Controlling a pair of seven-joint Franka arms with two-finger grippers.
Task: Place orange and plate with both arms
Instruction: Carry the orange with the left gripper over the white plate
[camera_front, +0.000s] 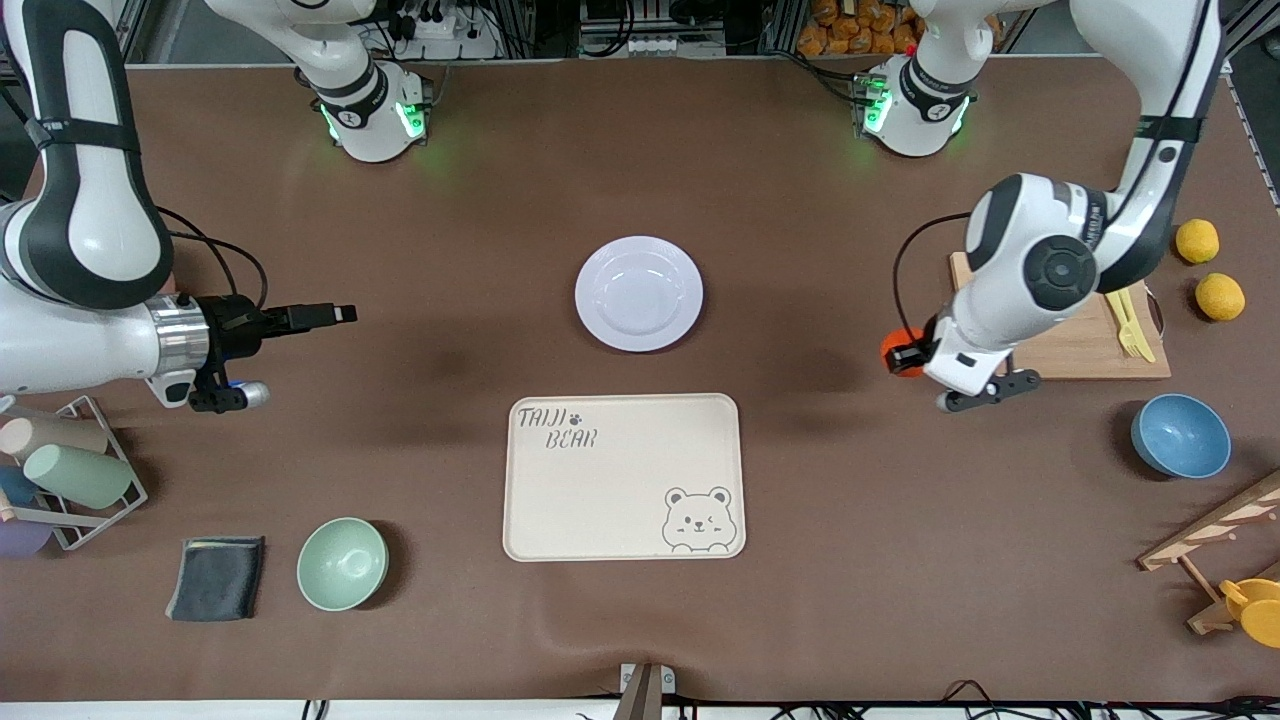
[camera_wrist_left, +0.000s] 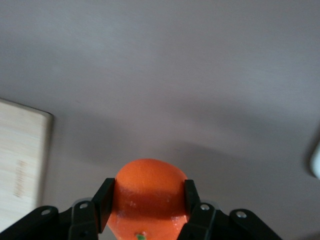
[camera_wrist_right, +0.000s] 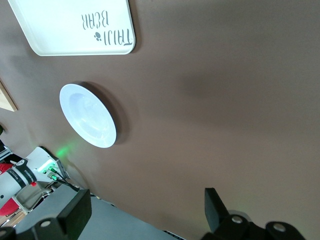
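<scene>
A: Where's the orange (camera_wrist_left: 149, 192)?

B: Clamped in the left tool (camera_wrist_left: 148, 200), above the table beside the wooden board (camera_front: 1075, 345).

A: And the plate (camera_front: 638, 293)?

B: Mid-table, bare. It looks glossy and slippery; take it by the rim. The right tool (camera_front: 335, 314) hangs open, waiting.

- Robot lab, not a home kitchen.
- Two arm bases (camera_front: 375, 115) bolted on a brown-covered table (camera_front: 640, 620), green status lights.
- Cables and power strips (camera_front: 440, 25) along the table's edge by the bases.
</scene>
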